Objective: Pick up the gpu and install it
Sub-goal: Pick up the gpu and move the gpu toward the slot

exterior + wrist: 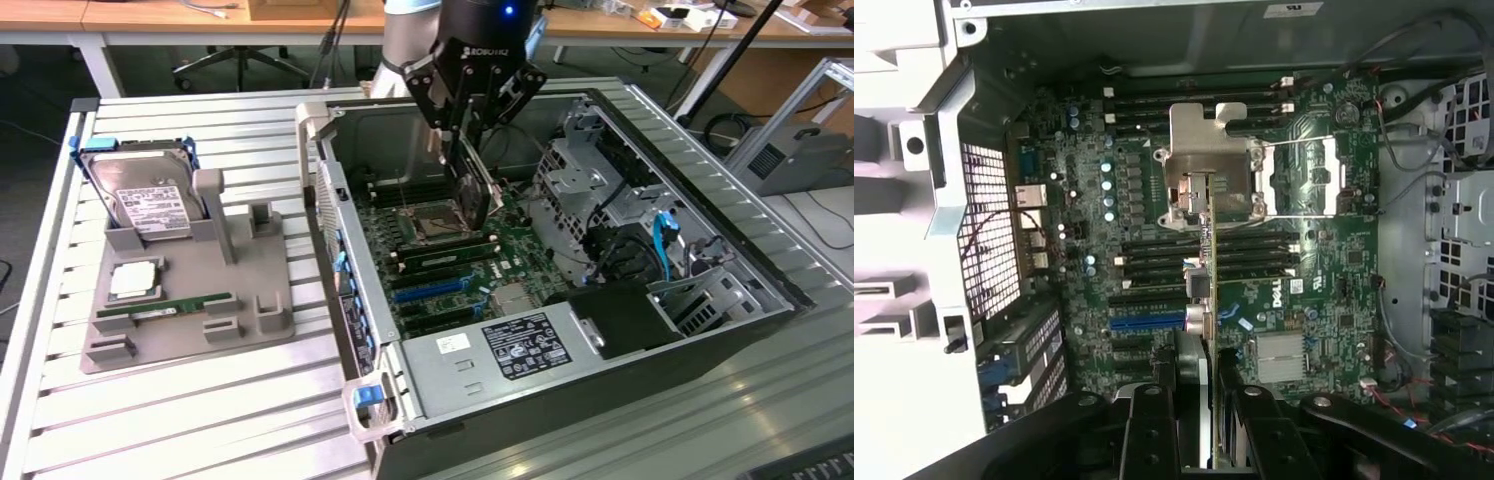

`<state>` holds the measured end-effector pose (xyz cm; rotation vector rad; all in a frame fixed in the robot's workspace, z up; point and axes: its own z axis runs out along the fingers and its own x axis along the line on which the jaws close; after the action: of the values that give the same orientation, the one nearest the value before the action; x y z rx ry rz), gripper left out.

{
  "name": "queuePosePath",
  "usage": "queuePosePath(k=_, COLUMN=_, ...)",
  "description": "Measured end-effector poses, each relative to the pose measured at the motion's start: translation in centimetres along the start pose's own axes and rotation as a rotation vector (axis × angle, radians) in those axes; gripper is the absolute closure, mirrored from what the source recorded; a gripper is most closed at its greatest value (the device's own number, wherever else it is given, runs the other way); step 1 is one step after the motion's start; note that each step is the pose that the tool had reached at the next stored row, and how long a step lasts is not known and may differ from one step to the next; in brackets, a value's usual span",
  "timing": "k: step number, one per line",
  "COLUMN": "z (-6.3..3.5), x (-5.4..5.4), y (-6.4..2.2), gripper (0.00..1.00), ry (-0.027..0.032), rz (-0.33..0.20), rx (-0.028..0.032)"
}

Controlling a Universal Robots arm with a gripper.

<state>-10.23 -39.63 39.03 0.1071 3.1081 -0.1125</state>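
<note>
The end effector (465, 140) was pinching the gpu (474, 190) between its fingers, holding it on edge and slightly tilted above the motherboard (441, 275) inside the open computer case (441, 360). In the exterior view the gpu appeared as a thin, flat, dark card hanging down from the black fingers, apart from the board below. In the wrist view it showed edge-on (1206, 250), a narrow strip with a greenish edge and small silvery metal pieces along it, over the processor socket and the dark slots. The hard drive (147, 200) and the green memory stick (167, 305) sat on the gray holder (200, 270) on the table (200, 420).
</note>
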Motion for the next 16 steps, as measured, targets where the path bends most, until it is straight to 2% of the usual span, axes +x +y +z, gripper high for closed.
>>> queuePosePath(k=16, z=0.23, x=-0.69, y=0.06, gripper=0.73, ry=-0.0006, rz=0.000, rx=0.0082)
